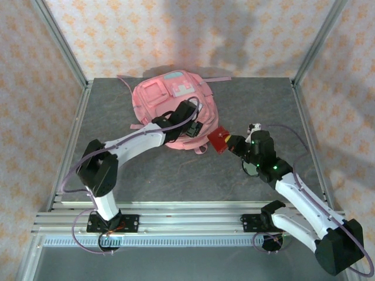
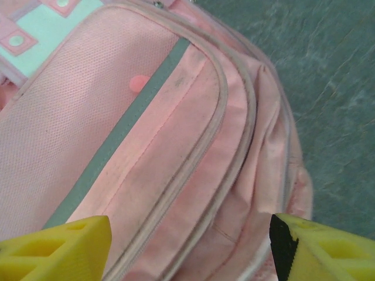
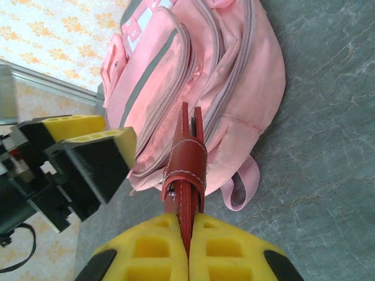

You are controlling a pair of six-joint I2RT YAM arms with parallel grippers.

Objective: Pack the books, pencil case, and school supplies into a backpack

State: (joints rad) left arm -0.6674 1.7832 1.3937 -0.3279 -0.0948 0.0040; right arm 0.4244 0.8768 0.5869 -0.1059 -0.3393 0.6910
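I see the large soft pink fabric backpack [image 1: 158, 96] lying far-centre on the grey table [image 1: 176, 175], my left claw [image 2: 190, 249] released, hovering over its front pocket, my right claw [image 3: 190, 234] clenched on a red leather square pad [image 3: 186, 161], held edge-on just right of the backpack

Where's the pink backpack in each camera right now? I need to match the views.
Top external: backpack at far centre, slightly left.
Left wrist: backpack across left and centre, close up.
Right wrist: backpack at upper centre, beyond the red pad.
Shared landmark: its light blue-and-white patch.
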